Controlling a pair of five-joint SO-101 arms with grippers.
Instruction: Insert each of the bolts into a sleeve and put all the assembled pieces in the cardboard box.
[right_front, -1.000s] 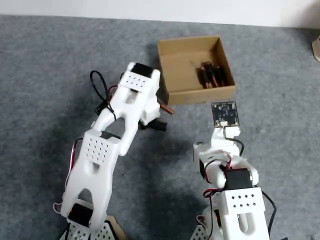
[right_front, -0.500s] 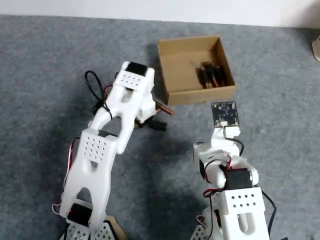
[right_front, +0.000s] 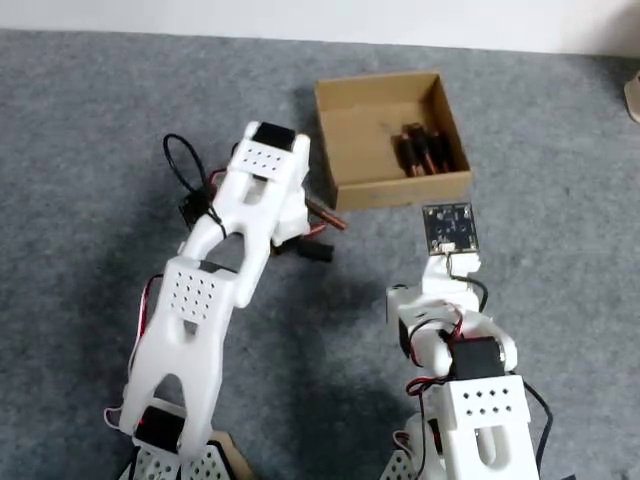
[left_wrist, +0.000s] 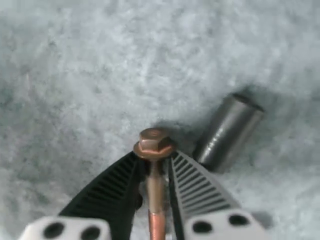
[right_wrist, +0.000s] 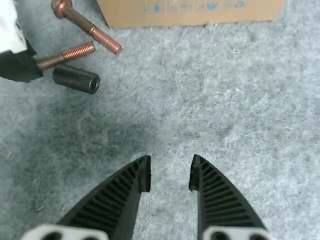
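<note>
Far left in the high view, the left arm (right_front: 230, 260) stretches out over the grey surface (right_front: 90, 150), and its wrist view gives the close-up. The left gripper (left_wrist: 154, 161) is clamped tight on a copper bolt (left_wrist: 154, 145). The shaft runs down between the two ribbed fingers and the hex head pokes out just past the tips, close above the surface. Just beside that head lies the dark sleeve (left_wrist: 227, 132), on its side on the surface, close to the gripper tip, though contact is hard to judge. Moving right, a second bolt (right_front: 328, 215) lies loose on the surface, near the front corner of the cardboard box (right_front: 400, 190). From the right wrist view its head points off towards the left arm and its threaded end lies near the box wall. Inside the box, the assembled pieces (right_front: 425, 150) are bunched against the right-hand wall. Further right, the right arm (right_front: 470, 390) sits folded back on the near side of the box. The right gripper (right_wrist: 170, 174) is spread apart with nothing between its fingers, poised over bare surface and well apart from the sleeve and both bolts.
</note>
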